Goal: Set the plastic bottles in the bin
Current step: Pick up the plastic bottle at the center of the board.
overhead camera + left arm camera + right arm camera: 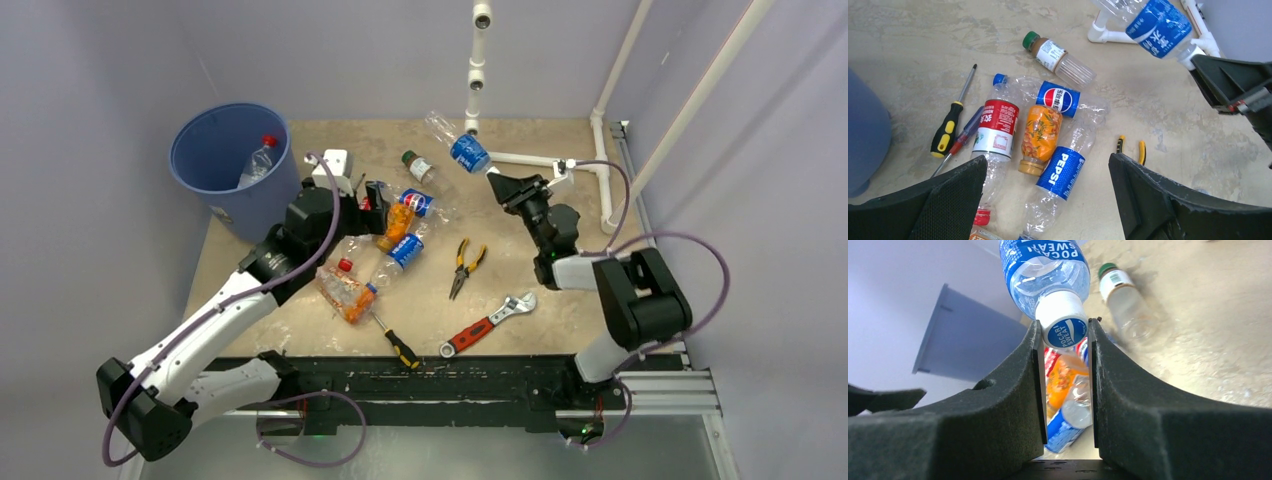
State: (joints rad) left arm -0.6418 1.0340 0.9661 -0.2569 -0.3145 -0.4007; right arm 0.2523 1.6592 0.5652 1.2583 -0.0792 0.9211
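The round blue bin (205, 150) stands at the far left corner of the counter (380, 140), one clear red-capped bottle (258, 162) leaning inside. A Pocari Sweat bottle (1043, 270) is held in the air at its white cap by the right end effector (1064, 332). A green-capped bottle (1058, 57) lies alone; two Pepsi bottles (1063, 172), an orange one (1039, 135) and a red-labelled one (995, 132) lie touching.

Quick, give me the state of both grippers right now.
Left gripper: open, holding nothing.
Right gripper: closed on the Pocari Sweat bottle, gripping it at the cap.
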